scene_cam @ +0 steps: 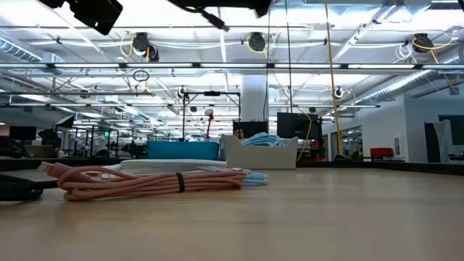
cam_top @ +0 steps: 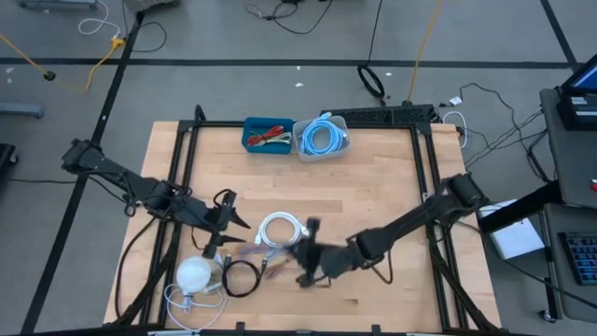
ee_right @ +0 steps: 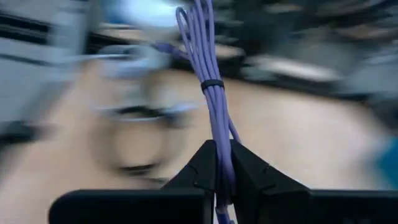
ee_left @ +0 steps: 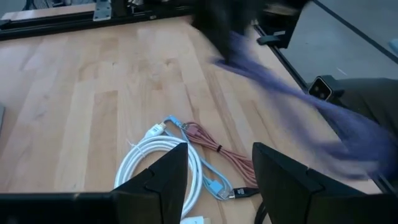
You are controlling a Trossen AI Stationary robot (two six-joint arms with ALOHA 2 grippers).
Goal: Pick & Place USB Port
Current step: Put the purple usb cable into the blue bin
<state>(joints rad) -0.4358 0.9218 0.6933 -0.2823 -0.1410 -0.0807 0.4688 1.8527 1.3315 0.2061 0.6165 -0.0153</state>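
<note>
Left gripper (cam_top: pixel 227 220): over tabletop's front-left area, fingers (ee_left: pixel 163 180) spread, nothing between them. Beside it, near front edge: round white puck-shaped item (cam_top: pixel 194 274); black cable loop (cam_top: pixel 242 278); coiled white cable (cam_top: pixel 281 230); pink cable bundle (scene_cam: pixel 148 182), banded. Right gripper (cam_top: pixel 308 254): near front edge, about centre, fingers pinched on purple USB cable (ee_right: pixel 211 93), banded bundle, lifted off wood-plank tabletop (cam_top: pixel 373 187). Back edge: blue bin (cam_top: pixel 268 136); white bin (cam_top: pixel 322 137) with coiled blue cable.

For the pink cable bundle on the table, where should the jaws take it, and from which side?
Probably at the dark tie around the middle of the pink cable, coming straight down from above. It lies flat and stretched out, strands bound together there. The white coil lies close beside it, so keep the jaws narrow.
</note>
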